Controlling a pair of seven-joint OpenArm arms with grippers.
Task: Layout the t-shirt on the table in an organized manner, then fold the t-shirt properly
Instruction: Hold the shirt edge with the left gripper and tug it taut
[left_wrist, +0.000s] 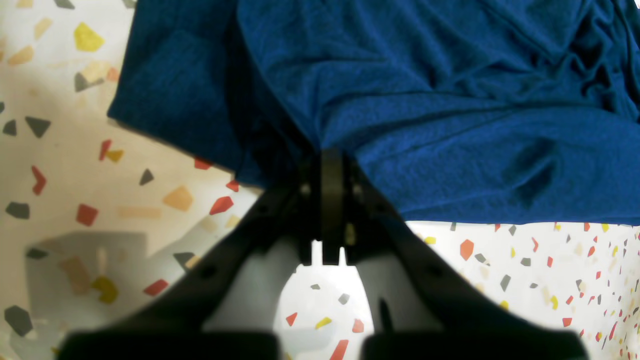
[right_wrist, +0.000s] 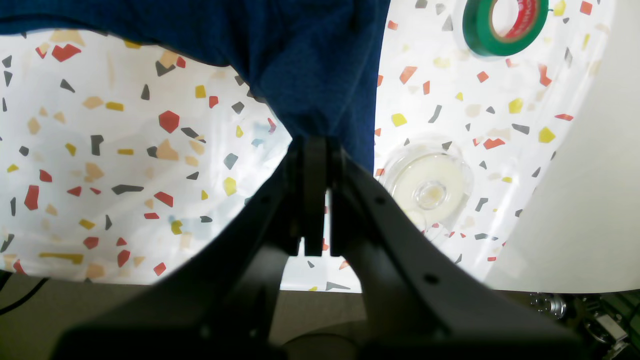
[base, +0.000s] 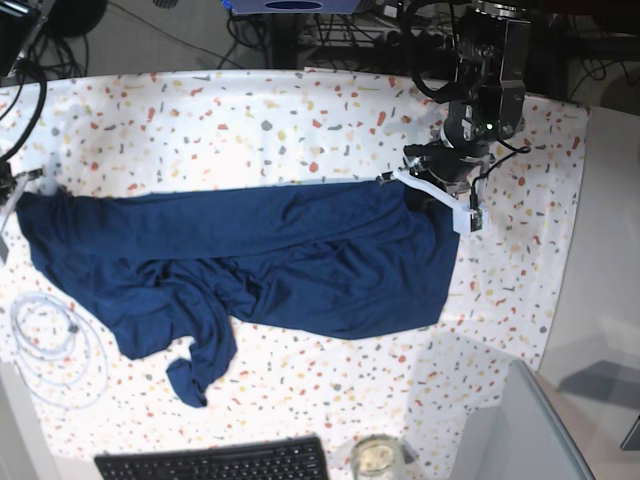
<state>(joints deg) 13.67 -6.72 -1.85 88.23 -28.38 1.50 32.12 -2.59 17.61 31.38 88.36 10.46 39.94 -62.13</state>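
Garment: plain dark navy-blue soft fabric t-shirt (base: 300, 260); light, limp; hold at hem corners
Left gripper (left_wrist: 330, 160): clamped on shirt edge
Right gripper (right_wrist: 314, 145): clamped on shirt edge

A: Colour of the t-shirt (base: 300, 260)?
B: Plain dark navy, no print.
A: The desk (base: 250, 130)?
B: White cover, flecked red, orange, grey and yellow.
A: Tape roll (right_wrist: 502, 22) at one o'clock in the right wrist view?
B: Green outside, red inner ring.
A: Both hands?
B: Black.
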